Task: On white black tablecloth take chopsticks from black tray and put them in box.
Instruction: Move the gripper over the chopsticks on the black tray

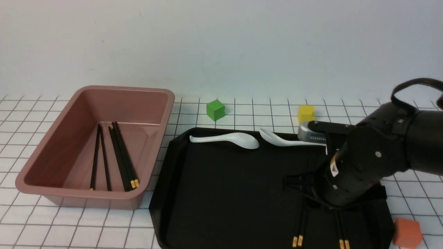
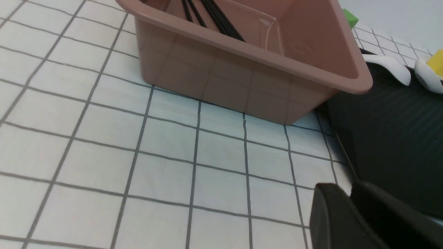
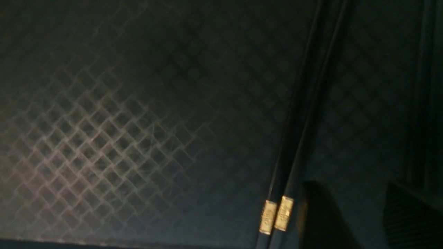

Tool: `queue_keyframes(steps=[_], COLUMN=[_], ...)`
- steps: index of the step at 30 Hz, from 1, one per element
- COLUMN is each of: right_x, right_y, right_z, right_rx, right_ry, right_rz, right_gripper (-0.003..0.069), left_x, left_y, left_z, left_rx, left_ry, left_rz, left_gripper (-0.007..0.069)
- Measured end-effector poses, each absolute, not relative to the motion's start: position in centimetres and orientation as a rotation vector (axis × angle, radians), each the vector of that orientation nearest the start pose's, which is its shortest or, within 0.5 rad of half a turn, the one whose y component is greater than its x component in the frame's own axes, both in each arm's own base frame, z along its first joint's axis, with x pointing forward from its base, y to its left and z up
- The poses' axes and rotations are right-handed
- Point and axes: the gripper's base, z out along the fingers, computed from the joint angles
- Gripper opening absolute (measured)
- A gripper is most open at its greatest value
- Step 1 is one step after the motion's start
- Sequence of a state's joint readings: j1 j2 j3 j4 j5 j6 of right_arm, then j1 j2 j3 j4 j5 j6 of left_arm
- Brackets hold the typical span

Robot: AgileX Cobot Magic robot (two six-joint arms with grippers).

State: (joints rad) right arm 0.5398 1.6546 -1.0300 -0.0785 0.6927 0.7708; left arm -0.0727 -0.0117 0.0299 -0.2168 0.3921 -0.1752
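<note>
The pink box (image 1: 52,152) stands on the gridded tablecloth (image 1: 27,114) at the left, with three pairs of black chopsticks (image 1: 119,159) lying in it. The black tray (image 1: 228,180) lies to its right. Two more chopstick pairs lie near the tray's front right, gold bands forward: one (image 1: 297,240) and another (image 1: 343,243). My right gripper (image 1: 301,192) hangs low over them, open. In the right wrist view, one pair (image 3: 294,138) lies just outside one finger (image 3: 322,214), and the gripper (image 3: 351,186) holds nothing. My left gripper (image 2: 349,193) is shut and empty, beside the box (image 2: 242,69).
Two white spoons (image 1: 228,139) (image 1: 283,140) lie along the tray's far edge. A green cube (image 1: 215,109) and a yellow cube (image 1: 306,113) sit behind the tray. An orange cube (image 1: 407,232) sits at the tray's front right corner.
</note>
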Motion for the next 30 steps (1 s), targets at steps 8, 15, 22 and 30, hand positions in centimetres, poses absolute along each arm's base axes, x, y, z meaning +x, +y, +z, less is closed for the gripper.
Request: queue_keyframes(steps=[8,15,22,30], right_x=[28.6,28.8,28.8,28.7], right_y=[17.0,17.2,17.1,17.0], right_z=[16.3,15.0,15.0,15.2], right_rx=[0.329,0.345,0.349,0.298], right_ry=[2.908,2.934,2.944,2.978], right_rz=[0.202,0.186,0.176,0.135], right_gripper=[0.0407,0.0348,0.0149,0.0139], left_x=[5.1,5.1,5.1,5.1], left_y=[-1.1,-1.1,-1.1,-1.1], left_z=[16.9,16.9,16.9,16.9], left_rx=[-0.231,-0.231,-0.231,-0.231], left_ry=[1.889,1.889,1.889,1.889], left_rz=[-0.383,-0.383,-0.383,-0.383], left_gripper=[0.0091,0.0093,0.0102,0.0111])
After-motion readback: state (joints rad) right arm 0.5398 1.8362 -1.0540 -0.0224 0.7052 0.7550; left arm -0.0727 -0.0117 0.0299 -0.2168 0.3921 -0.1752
